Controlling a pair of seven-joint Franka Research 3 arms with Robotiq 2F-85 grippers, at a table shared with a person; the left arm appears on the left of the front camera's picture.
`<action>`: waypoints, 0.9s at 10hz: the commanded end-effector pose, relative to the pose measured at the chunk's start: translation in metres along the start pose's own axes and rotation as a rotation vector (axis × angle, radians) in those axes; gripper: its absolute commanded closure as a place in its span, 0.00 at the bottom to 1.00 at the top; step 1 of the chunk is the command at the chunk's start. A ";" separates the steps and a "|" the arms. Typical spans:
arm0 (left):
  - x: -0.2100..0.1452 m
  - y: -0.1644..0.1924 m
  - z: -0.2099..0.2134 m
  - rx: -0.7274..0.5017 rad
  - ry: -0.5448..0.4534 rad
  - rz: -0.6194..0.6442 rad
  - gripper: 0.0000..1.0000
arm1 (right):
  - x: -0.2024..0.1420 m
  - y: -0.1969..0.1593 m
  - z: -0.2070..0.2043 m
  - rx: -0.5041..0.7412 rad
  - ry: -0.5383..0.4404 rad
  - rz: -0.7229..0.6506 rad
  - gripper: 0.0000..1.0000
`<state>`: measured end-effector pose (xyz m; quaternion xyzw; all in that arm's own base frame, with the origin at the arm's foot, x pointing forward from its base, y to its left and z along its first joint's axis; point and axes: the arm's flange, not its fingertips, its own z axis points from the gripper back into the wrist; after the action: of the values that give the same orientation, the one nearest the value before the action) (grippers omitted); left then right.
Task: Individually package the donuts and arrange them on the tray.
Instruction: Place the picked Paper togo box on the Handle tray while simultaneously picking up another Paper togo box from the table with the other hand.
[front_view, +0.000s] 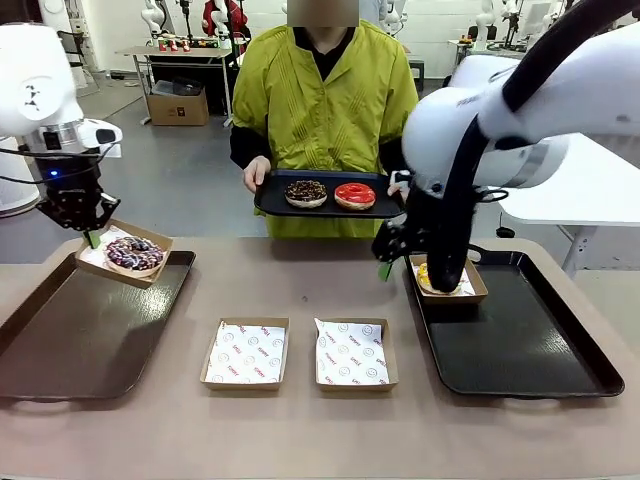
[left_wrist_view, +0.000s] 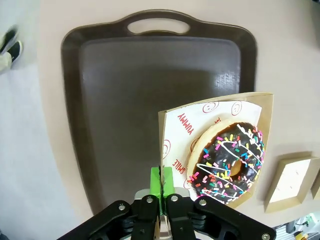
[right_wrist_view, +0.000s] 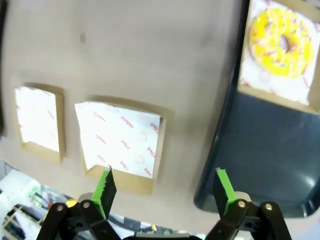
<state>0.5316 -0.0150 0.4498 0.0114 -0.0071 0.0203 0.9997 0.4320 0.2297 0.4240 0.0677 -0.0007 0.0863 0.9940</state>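
My left gripper (front_view: 91, 236) (left_wrist_view: 161, 186) is shut on the rim of a paper-lined box (front_view: 150, 271) (left_wrist_view: 186, 122) holding the purple sprinkled donut (front_view: 135, 253) (left_wrist_view: 230, 162), held tilted over the left tray (front_view: 90, 345) (left_wrist_view: 145, 90). The yellow donut (front_view: 425, 277) (right_wrist_view: 282, 42) sits in a box on the right tray (front_view: 520, 345) (right_wrist_view: 260, 145), partly hidden behind my right arm. My right gripper (front_view: 390, 262) (right_wrist_view: 165, 187) is open and holds nothing, beside that tray's left edge. A person holds a black tray (front_view: 275, 200) with the chocolate donut (front_view: 306, 193) and red donut (front_view: 354, 195).
Two empty paper-lined boxes (front_view: 245, 352) (front_view: 352, 352) lie side by side at the table's front middle, also the boxes (right_wrist_view: 122, 142) (right_wrist_view: 37, 120) under my right wrist. One empty box (left_wrist_view: 292, 180) lies right of the left tray.
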 end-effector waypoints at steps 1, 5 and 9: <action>0.010 0.016 -0.007 -0.042 -0.023 -0.046 0.99 | -0.014 0.032 -0.010 -0.118 0.030 -0.041 0.00; 0.021 0.029 -0.029 -0.099 -0.020 -0.095 0.99 | -0.031 0.051 -0.048 -0.194 0.060 -0.110 0.00; 0.018 0.023 -0.034 -0.070 -0.007 -0.080 0.99 | -0.038 0.045 -0.068 -0.153 0.110 -0.125 0.00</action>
<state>0.5494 0.0092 0.4168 -0.0231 -0.0111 -0.0209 0.9995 0.3886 0.2756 0.3664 -0.0235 0.0503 0.0431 0.9975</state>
